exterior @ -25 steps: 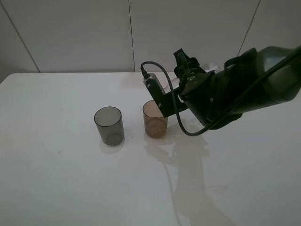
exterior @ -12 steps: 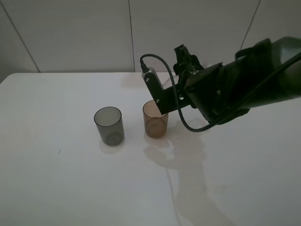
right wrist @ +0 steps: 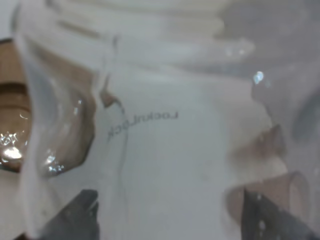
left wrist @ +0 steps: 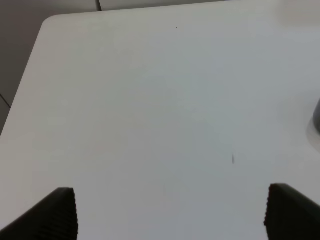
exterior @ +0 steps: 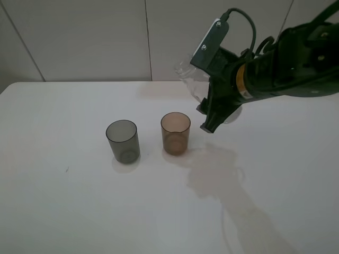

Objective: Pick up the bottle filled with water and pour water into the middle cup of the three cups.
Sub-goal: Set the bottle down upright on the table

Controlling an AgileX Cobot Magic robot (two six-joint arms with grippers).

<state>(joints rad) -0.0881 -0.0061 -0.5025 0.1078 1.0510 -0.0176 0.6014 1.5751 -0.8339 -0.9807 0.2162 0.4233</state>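
My right gripper (exterior: pixel 210 100) is shut on the clear bottle (exterior: pixel 192 80), holding it tilted in the air up and to the right of the amber middle cup (exterior: pixel 175 133). The bottle's neck is clear of that cup. In the right wrist view the bottle (right wrist: pixel 165 125) fills the frame between my dark fingertips (right wrist: pixel 80 210), with the amber cup (right wrist: pixel 10 135) showing at one side. The smoky grey cup (exterior: pixel 123 141) stands left of the amber one. A pinkish-brown shape (right wrist: pixel 267 187) shows through the bottle; the third cup is hidden behind my arm in the high view. My left gripper (left wrist: pixel 172 192) is open over bare table.
The white table (exterior: pixel 63 211) runs to a tiled wall (exterior: pixel 79 37) at the back. My right arm (exterior: pixel 296 63) hangs over the table's right side. An edge of the grey cup (left wrist: pixel 316 117) shows in the left wrist view.
My right gripper has turned with the bottle, taking its neck away from the amber cup's rim. The cups have not moved.
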